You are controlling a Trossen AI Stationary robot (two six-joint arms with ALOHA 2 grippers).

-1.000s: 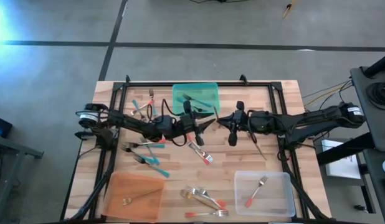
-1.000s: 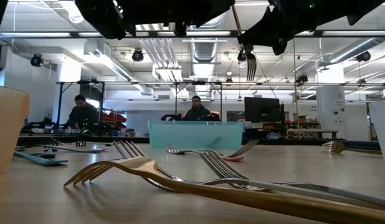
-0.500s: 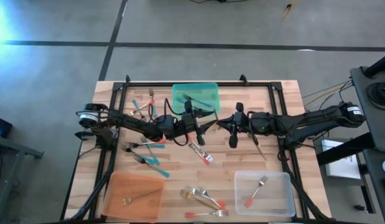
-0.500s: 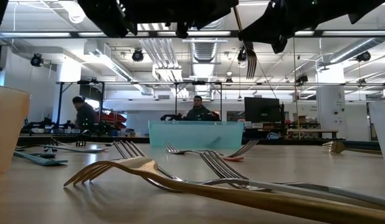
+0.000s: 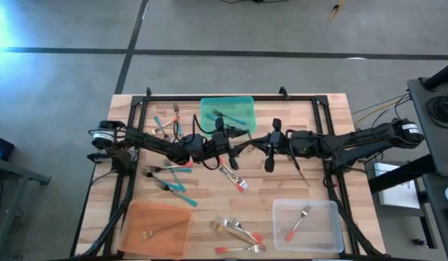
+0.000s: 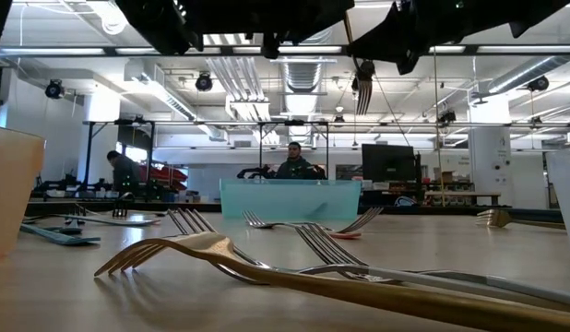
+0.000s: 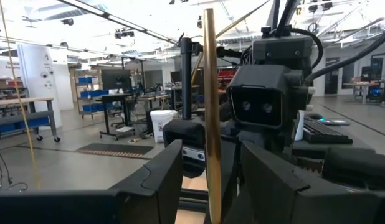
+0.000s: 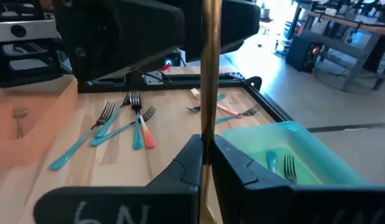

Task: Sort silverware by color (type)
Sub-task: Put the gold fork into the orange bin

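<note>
My right gripper [image 5: 259, 140] is shut on a gold fork [image 8: 209, 74] above the middle of the table. My left gripper [image 5: 240, 143] faces it and is open. Its two fingers [image 7: 171, 174] stand on either side of the fork's handle [image 7: 211, 93] without touching it. In the low view the fork's tines [image 6: 359, 92] hang high above the table. Loose teal-handled forks [image 5: 177, 190], red-handled forks [image 5: 235, 177] and gold forks [image 5: 235, 229] lie on the wood. My right gripper pinches the gold fork's slim handle [image 8: 208, 140] between its two fingers. The handle runs on past the fingers on both sides. The fork is lifted clear of the table, and its free handle end reaches in between my left gripper's open fingers.
A teal tray [image 5: 209, 109] at the far middle holds teal-handled forks. An orange tray [image 5: 137, 214] at the near left holds a gold fork. A clear tray [image 5: 329, 210] at the near right holds a red-handled fork. People stand in the room beyond the table.
My right gripper has gone a little toward the table's left, closer to my left gripper, carrying the gold fork. In the low view the fork's tines have shifted sideways and slightly up.
</note>
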